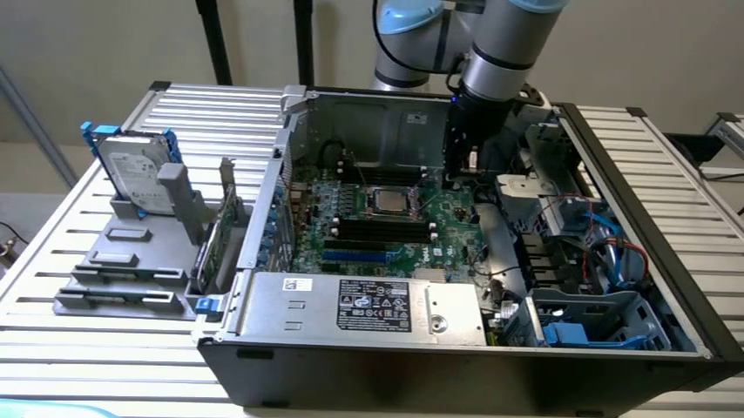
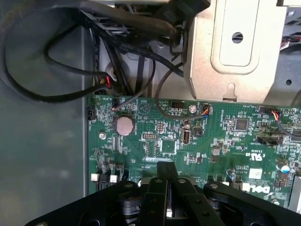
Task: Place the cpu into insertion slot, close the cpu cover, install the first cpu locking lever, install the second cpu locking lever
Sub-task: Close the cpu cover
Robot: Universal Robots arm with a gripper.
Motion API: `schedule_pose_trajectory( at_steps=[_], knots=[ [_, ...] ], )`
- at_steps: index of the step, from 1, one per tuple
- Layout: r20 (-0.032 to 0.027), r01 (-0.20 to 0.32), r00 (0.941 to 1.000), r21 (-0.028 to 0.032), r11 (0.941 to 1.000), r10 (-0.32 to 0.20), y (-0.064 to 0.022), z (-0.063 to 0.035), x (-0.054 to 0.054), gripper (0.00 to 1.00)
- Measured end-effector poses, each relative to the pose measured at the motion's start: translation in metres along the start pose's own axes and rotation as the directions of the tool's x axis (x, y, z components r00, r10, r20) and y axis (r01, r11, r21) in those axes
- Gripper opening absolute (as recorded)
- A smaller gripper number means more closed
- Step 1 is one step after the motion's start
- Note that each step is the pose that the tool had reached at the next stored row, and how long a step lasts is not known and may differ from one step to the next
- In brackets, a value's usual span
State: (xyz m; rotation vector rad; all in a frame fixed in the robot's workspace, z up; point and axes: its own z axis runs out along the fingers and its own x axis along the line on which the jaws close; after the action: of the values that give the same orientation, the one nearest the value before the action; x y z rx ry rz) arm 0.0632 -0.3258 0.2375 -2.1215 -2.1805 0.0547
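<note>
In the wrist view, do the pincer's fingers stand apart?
No, the pincer is shut, its two dark fingers meeting flat above the green motherboard.

Exterior view looks down into the case (image 1: pixel 465 370) — wrist view close above its motherboard (image 2: pixel 221 141).

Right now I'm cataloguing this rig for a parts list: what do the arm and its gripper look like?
The arm has silver-grey tubular links, pale blue joint caps and a black band above a black wrist section. The gripper is matte black, built of angular linkages with round pivots.
</note>
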Motion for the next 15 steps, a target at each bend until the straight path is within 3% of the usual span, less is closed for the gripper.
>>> schedule_pose_trajectory(
  at_steps=[1, 3, 15],
  knots=[
    [0.001, 0.001, 1.0, 0.0044, 1.0, -0.001, -0.0003, -0.0002, 0.0, 0.11],
    [0.0031, 0.003, 1.0, 0.0065, 1.0, -0.003, -0.0025, 0.0, 0.0, 0.11],
    [0.0071, 0.013, 0.9999, 0.0085, 0.9999, -0.013, -0.0274, 0.0008, 0.001, 0.11]
  ],
)
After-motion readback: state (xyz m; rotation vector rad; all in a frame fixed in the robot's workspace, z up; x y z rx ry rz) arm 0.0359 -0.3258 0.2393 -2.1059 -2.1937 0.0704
